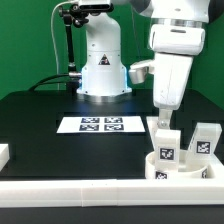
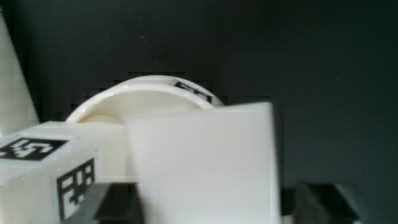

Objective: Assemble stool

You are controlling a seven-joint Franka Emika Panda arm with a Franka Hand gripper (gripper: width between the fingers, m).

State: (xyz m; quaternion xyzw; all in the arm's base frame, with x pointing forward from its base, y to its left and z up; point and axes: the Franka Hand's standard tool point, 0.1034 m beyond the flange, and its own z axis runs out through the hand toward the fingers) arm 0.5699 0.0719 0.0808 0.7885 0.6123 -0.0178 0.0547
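My gripper (image 1: 160,116) is closing on a white leg block (image 1: 164,138), which stands upright with its lower end at the round white seat (image 1: 180,168) at the exterior view's lower right. In the wrist view the block (image 2: 205,160) is between my dark fingers (image 2: 128,200), with the gripper (image 2: 217,208) not yet closed on its sides. The seat's curved rim (image 2: 151,95) shows beyond it. A second tagged leg block (image 1: 204,140) stands inside the seat, at its right side; a tagged block (image 2: 45,175) also shows beside the one between my fingers.
The marker board (image 1: 100,124) lies mid-table in front of the robot base (image 1: 102,70). A long white border rail (image 1: 90,192) runs along the front edge. A small white piece (image 1: 4,155) sits at the exterior view's left edge.
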